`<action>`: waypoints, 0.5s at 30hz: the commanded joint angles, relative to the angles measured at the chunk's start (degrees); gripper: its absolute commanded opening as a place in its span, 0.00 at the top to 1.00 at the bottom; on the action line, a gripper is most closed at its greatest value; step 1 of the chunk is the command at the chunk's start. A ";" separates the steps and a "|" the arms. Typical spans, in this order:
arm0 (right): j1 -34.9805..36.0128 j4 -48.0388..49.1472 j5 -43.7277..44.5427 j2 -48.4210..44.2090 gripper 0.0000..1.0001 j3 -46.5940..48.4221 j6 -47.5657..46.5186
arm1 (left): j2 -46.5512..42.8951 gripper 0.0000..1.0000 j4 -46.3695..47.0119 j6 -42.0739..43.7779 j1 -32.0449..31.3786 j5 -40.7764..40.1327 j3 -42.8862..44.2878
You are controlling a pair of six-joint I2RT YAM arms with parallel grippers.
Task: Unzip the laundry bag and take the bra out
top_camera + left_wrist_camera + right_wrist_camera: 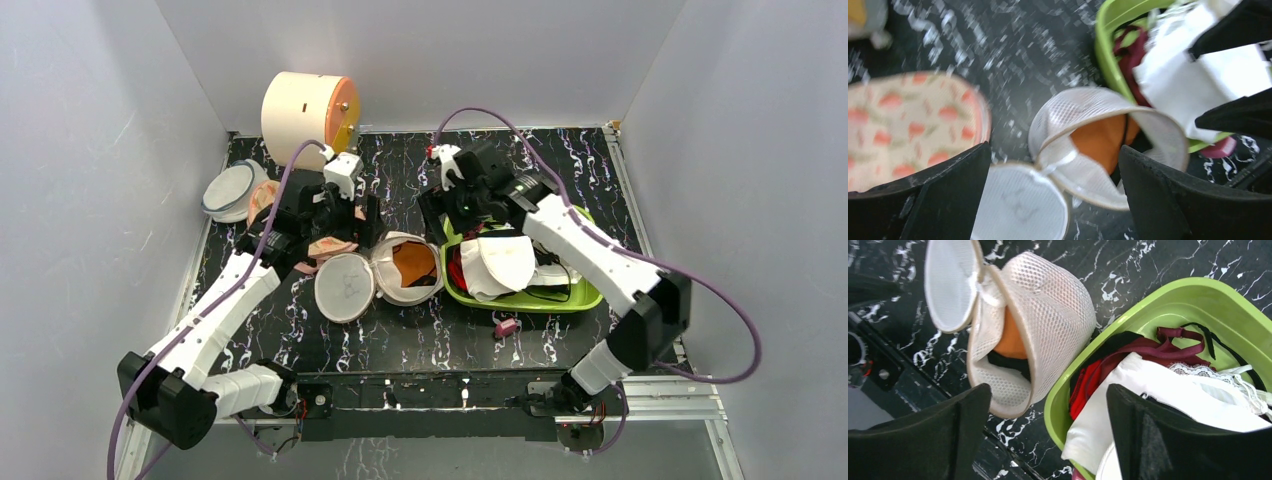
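Observation:
The white mesh laundry bag [383,283] lies open like a clamshell on the black marbled table. Its flat half with the black mark [345,287] rests to the left; the domed half [1083,107] [1058,315] gapes. Inside it shows the bra's orange cup [412,262] [1103,140] [1010,337] and a black strap. My left gripper [366,222] [1054,150] hovers high, behind the bag's hinge, open, holding nothing. Over the gap between the bag and the tub, my right gripper [437,222] [1048,390] is open too, with nothing in it.
A green tub [560,295] [1063,395] with white, red and maroon garments touches the bag's right side. The pink patterned pouch [320,245] [908,125] lies left of the bag. A grey-rimmed white disc [232,190] and a cream drum [305,115] sit at the back left. A small pink object [507,326] lies before the tub.

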 commanded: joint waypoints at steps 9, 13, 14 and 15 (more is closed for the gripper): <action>2.50 33.35 -10.23 -26.80 0.02 -29.70 -4.05 | 6.54 0.10 21.00 17.58 0.25 21.33 -6.10; 6.26 46.82 -17.68 -41.50 0.02 -46.11 -23.87 | 2.89 0.26 31.03 17.08 0.25 25.30 -16.31; 6.49 47.73 -19.66 -41.43 0.02 -46.61 -28.01 | 3.13 0.26 30.95 16.72 0.23 24.50 -16.46; 6.85 48.18 -19.96 -40.11 0.02 -46.20 -28.91 | 4.02 0.26 30.09 17.32 0.23 24.26 -16.43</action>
